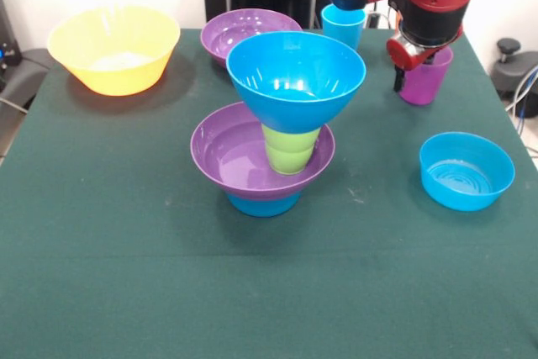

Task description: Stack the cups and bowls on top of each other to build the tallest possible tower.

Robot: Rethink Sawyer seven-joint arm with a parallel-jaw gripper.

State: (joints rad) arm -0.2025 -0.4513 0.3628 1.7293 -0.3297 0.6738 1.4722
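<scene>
A: How far along is the tower [277,136]?

B: Four pieces: small blue plastic bowl [262,203] lowest, wide purple bowl [252,157], lime green cup [290,150], large blue bowl [294,77] on top, mid-tabletop [126,250].

A: What's left?

B: The yellow bowl [113,48], second purple bowl [244,31], light blue cup [343,27], translucent purple cup [424,77] and another small blue bowl [466,170].

A: The tool [412,60]?

B: At the purple cup; whether it's gripping, I can't tell.

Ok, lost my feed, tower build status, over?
Gripper down at the purple cup, grip state unclear. Tower stands: small blue bowl, purple bowl, green cup, large blue bowl on top. Light blue cup close beside the arm.
</scene>
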